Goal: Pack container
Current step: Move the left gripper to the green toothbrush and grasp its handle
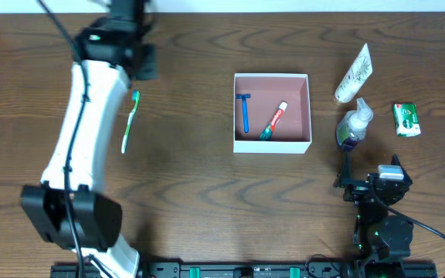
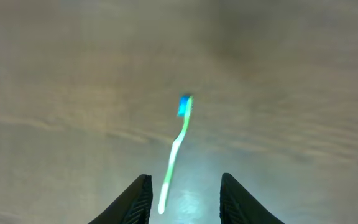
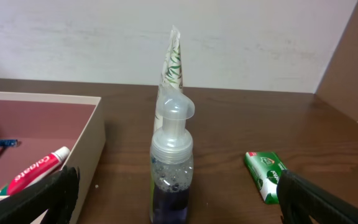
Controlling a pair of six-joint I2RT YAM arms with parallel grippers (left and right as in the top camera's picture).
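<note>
The container (image 1: 272, 77) is a square white box with a pink inside, at the table's middle. In it lie a blue razor (image 1: 245, 112) and a toothpaste tube (image 1: 275, 122). A green toothbrush (image 1: 130, 120) lies flat on the table at the left, beside my left arm. In the left wrist view the toothbrush (image 2: 178, 146) points away, its handle end lying between the parted fingers of my left gripper (image 2: 185, 177), untouched. My left gripper (image 1: 144, 63) hangs above the table. My right gripper (image 1: 369, 174) stands wide open in front of a pump bottle (image 3: 171, 168), holding nothing.
The pump bottle (image 1: 354, 123) with dark liquid stands right of the container. A white tube (image 1: 354, 75) stands behind it and a green soap packet (image 1: 406, 120) lies further right. The container's near wall (image 3: 61, 134) shows at the left of the right wrist view.
</note>
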